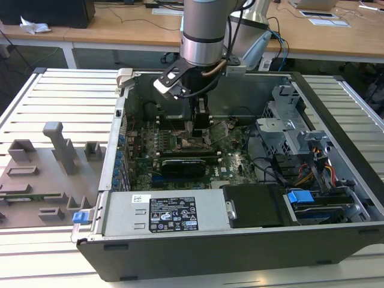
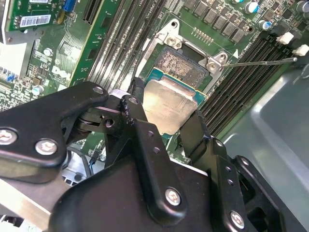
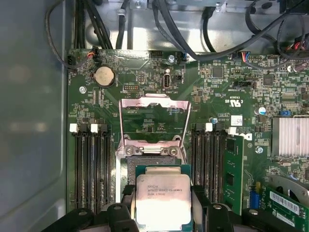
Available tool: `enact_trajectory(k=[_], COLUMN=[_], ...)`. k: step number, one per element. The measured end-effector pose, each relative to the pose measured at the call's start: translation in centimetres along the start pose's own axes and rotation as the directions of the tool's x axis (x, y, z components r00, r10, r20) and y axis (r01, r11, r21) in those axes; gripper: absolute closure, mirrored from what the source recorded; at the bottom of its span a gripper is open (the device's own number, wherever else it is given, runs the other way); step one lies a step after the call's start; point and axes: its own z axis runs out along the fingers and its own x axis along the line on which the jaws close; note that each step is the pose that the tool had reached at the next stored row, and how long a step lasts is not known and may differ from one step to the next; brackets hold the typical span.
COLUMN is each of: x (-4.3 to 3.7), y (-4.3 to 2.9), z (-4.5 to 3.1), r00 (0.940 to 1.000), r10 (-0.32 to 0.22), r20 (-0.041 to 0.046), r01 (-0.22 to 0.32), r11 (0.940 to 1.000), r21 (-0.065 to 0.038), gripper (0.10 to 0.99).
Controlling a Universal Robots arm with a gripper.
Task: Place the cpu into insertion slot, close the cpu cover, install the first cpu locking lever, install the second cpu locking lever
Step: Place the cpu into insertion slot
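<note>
I'm pinching the cpu [image 2: 169, 108] by 2 opposite edges between the fingers [image 2: 194, 129], hovering it over the insertion slot [image 2: 182, 62] while the cpu cover [image 3: 154, 100] is standing open; I'm aiming for level, square to the rim, gentle pressure

Exterior view overlooks the case [image 1: 240, 255]; both wrist views hug the cpu [image 2: 169, 108] [image 3: 163, 200].

Grey fixture blocks [image 1: 60, 147] stand beside the open computer case [image 1: 240, 255].
</note>
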Motion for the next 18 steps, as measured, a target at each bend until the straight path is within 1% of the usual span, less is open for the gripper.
enact_trajectory(k=[15,18], x=[0.05,0.21], y=[-0.01,-0.02], z=[0.84,1.43], r00=[1.0000,1.0000], r10=[0.000,0.000], r20=[0.0007,0.0008], r01=[0.000,0.000], r11=[1.0000,1.0000], r21=[0.000,0.000], gripper=[0.545,0.545])
